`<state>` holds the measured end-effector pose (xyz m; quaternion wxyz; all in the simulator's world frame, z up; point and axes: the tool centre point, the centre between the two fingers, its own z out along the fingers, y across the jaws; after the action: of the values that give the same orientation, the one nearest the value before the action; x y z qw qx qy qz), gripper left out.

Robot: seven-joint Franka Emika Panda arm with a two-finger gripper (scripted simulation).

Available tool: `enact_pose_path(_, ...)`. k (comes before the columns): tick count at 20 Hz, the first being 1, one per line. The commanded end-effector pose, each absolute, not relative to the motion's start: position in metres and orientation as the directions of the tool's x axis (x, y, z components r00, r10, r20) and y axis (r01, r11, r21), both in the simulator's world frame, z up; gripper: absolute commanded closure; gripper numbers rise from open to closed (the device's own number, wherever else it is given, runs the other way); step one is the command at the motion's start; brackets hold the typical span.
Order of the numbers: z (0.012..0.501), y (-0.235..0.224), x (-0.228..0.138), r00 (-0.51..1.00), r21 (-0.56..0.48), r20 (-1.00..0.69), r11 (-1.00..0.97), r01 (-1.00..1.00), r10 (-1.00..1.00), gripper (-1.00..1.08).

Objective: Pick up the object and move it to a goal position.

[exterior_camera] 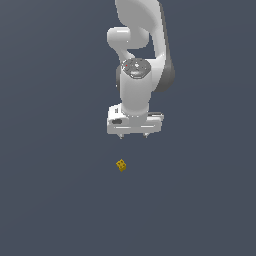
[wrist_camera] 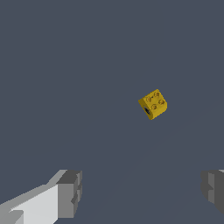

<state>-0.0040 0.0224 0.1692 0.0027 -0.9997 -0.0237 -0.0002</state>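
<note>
The white two-fingered gripper [exterior_camera: 133,136] of the glossy white robot arm [exterior_camera: 140,55] hung with its jaws spread wide and nothing between them; in the wrist view the two grey finger pads [wrist_camera: 70,192] stood far apart at the picture's edges. The small yellow plastic cube [exterior_camera: 121,165], studded on one face and with a dark hole in another, sat on the flat slate-grey floor [exterior_camera: 50,200], clear of the jaws and not yet touched. It lay ahead of the gap between the fingers rather than inside it, and turned at an angle to them.

The chief risk, as I judged it, was that skew. If the jaws closed without being turned to match the cube's faces, the pads could catch its corners, twisting it or squirting it out sideways. The cube was also very small against the gripper, so a descent slightly off centre could let one finger land on it or nudge it away. No goal marker was visible.
</note>
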Motion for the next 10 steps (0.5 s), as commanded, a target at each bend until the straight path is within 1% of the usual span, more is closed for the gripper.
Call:
enact_pose_path(1,0.1692,0.0224,-0.004,0.999,-0.005,0.001,-0.999,0.047,0.047,-0.92)
enact_pose_path(10,0.1779,0.0281,-0.007,0.999,-0.019,-0.012,-0.999,0.034,0.034,-0.92)
